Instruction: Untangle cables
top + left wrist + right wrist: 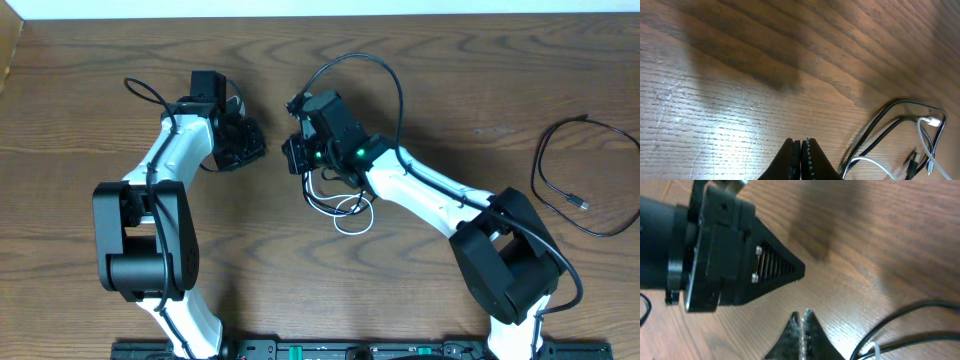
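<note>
Both hands are pinched fully closed and empty: left hand (801,161), right hand (803,330). Black and white cables (345,208) lie tangled on the worktop (300,300) near the right hand. They look light, limp and likely slippery, so a free loop seems the best place to pinch.

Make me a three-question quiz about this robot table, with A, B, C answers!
1. Where do the tangled cables lie? A. beside the right gripper B. in a basket C. on a chair
2. What colours are they? A. red, blue B. black, white C. green, yellow
3. The left gripper is: A. wide open B. shut, empty C. clamped on a cable
Answers: 1 A, overhead shows them by it; 2 B, the left wrist view shows both; 3 B, its fingers meet, nothing between.
</note>
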`<state>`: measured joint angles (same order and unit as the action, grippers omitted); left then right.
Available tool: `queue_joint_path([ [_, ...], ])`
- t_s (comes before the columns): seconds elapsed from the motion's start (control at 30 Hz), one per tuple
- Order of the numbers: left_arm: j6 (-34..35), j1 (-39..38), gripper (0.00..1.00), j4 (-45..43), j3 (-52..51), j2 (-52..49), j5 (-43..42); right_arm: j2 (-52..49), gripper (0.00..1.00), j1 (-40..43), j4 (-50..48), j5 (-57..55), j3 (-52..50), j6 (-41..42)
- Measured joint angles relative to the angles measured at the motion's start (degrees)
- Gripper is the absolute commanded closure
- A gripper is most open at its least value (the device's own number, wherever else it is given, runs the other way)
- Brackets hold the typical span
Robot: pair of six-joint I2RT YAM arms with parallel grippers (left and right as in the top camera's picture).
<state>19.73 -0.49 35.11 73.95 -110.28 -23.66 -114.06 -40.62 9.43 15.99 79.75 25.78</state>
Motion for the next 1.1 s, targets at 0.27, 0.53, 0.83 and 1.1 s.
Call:
queue_joint_path([
  [0.27,0.07,0.0,0.87,-0.35,0.0,0.0,0.02,-0.02,0.73,1.73,10.71,-4.55,0.02,-2.93],
  [0.53,0.17,0.0,0.83,-0.68,0.0,0.0,0.0,-0.22,0.55,0.79,11.5,-5.51,0.02,-3.93],
  [0.83,0.44,0.0,0.76,-1.22,0.0,0.0,0.0,-0.85,0.53,-2.16,9.4,-8.13,0.02,-3.91],
  [1.1,0.42,0.0,0.74,-1.29,0.0,0.0,0.0,-5.51,0.65,-2.4,11.04,-10.71,0.02,-4.07],
])
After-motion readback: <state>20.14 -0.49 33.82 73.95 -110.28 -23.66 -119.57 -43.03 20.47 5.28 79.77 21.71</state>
